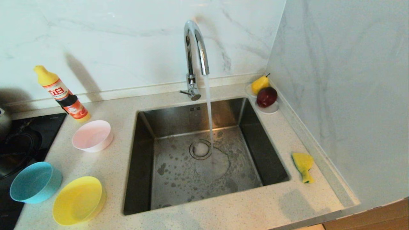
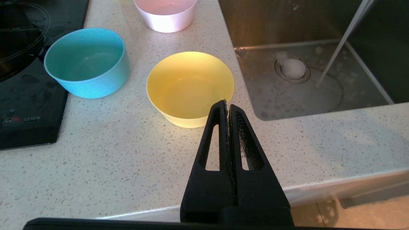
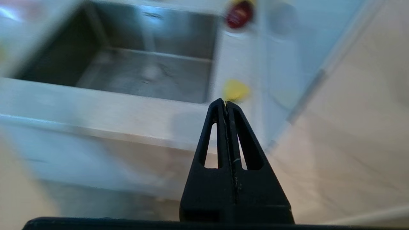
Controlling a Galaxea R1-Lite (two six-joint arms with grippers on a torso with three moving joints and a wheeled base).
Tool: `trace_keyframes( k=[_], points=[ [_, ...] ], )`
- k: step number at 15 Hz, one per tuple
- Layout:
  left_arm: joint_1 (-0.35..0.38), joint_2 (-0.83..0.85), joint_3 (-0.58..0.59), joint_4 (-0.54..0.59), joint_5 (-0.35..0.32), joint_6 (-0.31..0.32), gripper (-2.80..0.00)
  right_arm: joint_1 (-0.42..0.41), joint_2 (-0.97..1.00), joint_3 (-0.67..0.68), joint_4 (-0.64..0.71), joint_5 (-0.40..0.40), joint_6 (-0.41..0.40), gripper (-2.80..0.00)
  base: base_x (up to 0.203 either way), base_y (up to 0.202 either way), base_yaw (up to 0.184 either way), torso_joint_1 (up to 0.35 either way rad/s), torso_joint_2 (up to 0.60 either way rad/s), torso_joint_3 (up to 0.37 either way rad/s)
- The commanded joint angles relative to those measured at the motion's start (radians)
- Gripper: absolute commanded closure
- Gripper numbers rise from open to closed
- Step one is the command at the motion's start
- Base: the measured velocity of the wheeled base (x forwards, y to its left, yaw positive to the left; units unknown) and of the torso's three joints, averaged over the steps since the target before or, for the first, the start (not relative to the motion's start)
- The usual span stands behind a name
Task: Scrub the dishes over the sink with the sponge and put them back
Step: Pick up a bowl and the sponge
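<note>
- Right wrist view smeared throughout: sink (image 3: 143, 64), red fruit (image 3: 239, 14) and sponge (image 3: 235, 90) show only as soft blobs; sponge's green layer not discernible.
- Head view: neither arm appears.
- Blue bowl (image 1: 33, 182) overlaps the edge of the cooktop (image 1: 19, 143), which runs off frame.
- Kettle (image 1: 3, 123) cut to a sliver.
- Left wrist view: pink bowl (image 2: 166, 14) cropped at its rim; tap out of view, only the water stream (image 2: 342, 41) visible.
- Detergent bottle (image 1: 62, 94) label's small print unreadable.
</note>
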Motion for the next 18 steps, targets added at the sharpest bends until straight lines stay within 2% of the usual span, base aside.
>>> trace_keyframes(
  k=[1,7,12,18],
  points=[
    [0.0,0.004,0.018,0.0,0.0,0.0,0.0,0.0,0.093,-0.092,0.013,0.061,0.035,0.0,0.0,0.0,0.0,0.0,0.0,0.0],
    [0.0,0.004,0.018,0.0,0.0,0.0,0.0,-0.016,0.368,-0.31,0.069,0.23,0.045,0.0,0.0,0.0,0.0,0.0,0.0,0.0],
    [0.0,0.004,0.018,0.0,0.0,0.0,0.0,-0.016,0.582,-0.424,0.085,0.253,0.031,0.0,0.0,0.0,0.0,0.0,0.0,0.0],
    [0.0,0.004,0.018,0.0,0.0,0.0,0.0,0.031,0.769,-0.454,0.085,0.274,-0.039,0.0,0.0,0.0,0.0,0.0,0.0,0.0]
  ],
)
